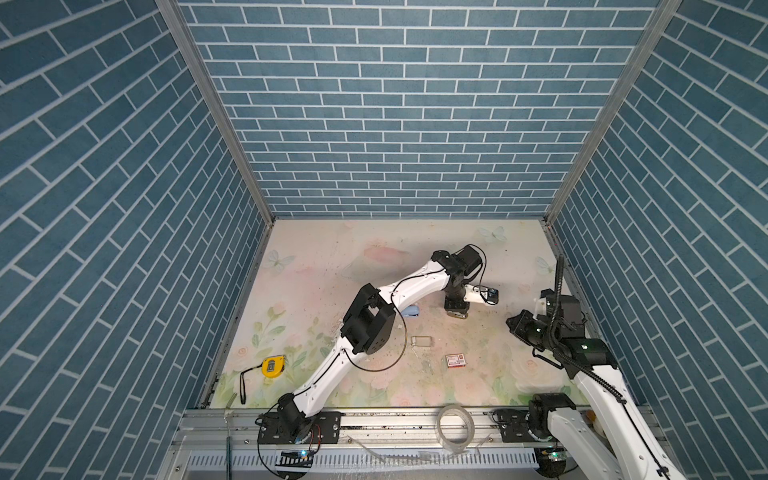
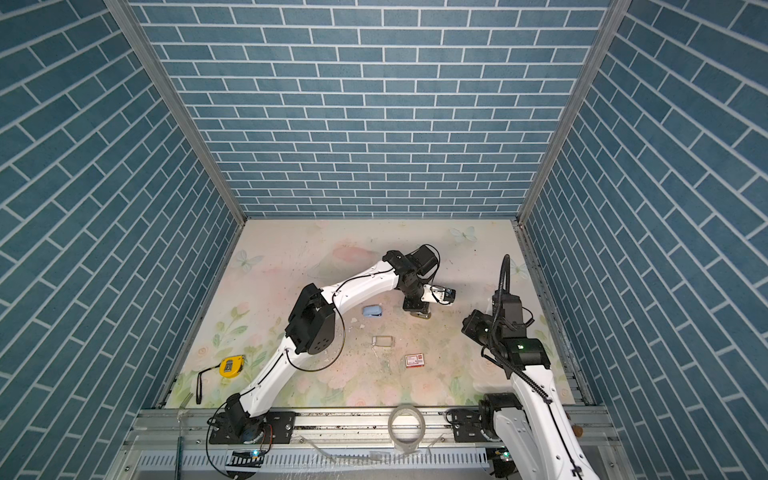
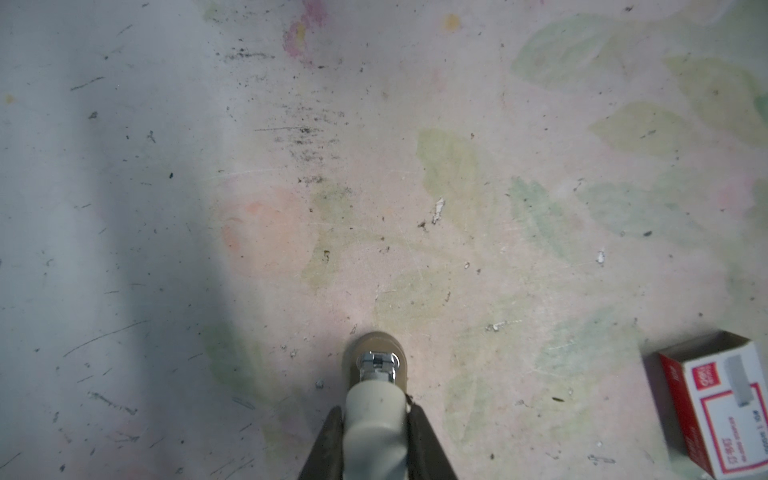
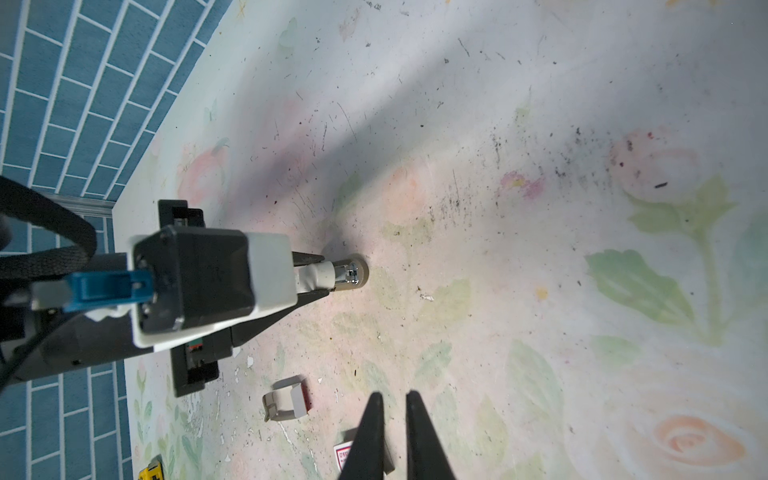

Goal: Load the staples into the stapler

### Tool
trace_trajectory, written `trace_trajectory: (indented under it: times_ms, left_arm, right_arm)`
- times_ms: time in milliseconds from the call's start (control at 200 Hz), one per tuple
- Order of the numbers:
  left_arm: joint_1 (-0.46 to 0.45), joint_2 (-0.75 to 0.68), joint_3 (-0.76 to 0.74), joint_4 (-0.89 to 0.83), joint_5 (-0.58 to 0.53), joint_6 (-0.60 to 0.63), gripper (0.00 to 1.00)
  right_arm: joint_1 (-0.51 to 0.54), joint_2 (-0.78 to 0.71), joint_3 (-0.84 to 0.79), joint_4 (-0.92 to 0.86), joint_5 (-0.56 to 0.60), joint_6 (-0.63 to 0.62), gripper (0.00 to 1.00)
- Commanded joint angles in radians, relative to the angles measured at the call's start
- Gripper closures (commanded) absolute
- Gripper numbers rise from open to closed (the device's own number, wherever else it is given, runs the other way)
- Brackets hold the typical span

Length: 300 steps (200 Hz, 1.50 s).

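Observation:
My left gripper [image 3: 376,411] is shut on a cream-coloured stapler [image 3: 376,386], with a dark finger on each side of its body. The stapler's chrome front end points down at the floral tabletop. In both top views that gripper [image 1: 457,311] [image 2: 419,312] hangs straight down at mid-table. The right wrist view shows the stapler [image 4: 347,274] sticking out of it. My right gripper [image 4: 393,397] [image 1: 513,322] is shut and empty, hovering to the right above the white-and-red staple box [image 4: 341,453]. The staples are not in view.
The staple box [image 1: 456,360] [image 3: 723,411] lies flat, with an empty box sleeve [image 1: 422,340] [image 4: 286,399] left of it. A small light-blue object [image 2: 372,311] lies beside the left arm. A yellow tape measure [image 1: 273,366] is front left. A clear tape roll [image 1: 455,424] rests on the front rail.

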State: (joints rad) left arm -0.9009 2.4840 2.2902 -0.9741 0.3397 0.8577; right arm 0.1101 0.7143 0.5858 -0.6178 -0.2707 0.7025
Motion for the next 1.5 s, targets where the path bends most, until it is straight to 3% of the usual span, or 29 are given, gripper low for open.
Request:
trace_trajectory:
  times_ms: [0,125,645,1495]
  left_arm:
    - [-0.004,0.041,0.019,-0.029,-0.013,0.01,0.96]
    - [-0.005,0.058,0.025,-0.048,-0.03,0.013,1.0]
    - [-0.036,0.162,0.092,-0.178,-0.178,0.058,1.0]
    - [-0.049,0.261,0.176,-0.422,-0.177,0.072,1.0]
  right_arm:
    - [-0.002,-0.014,-0.021,-0.028,0.016,0.014,0.87]
    - [-0.003,-0.015,-0.035,-0.018,0.012,0.018,0.87]
    - [-0.002,-0.019,-0.053,0.003,0.007,0.026,0.88]
    - [-0.003,-0.071,-0.091,0.007,0.021,0.051,0.89]
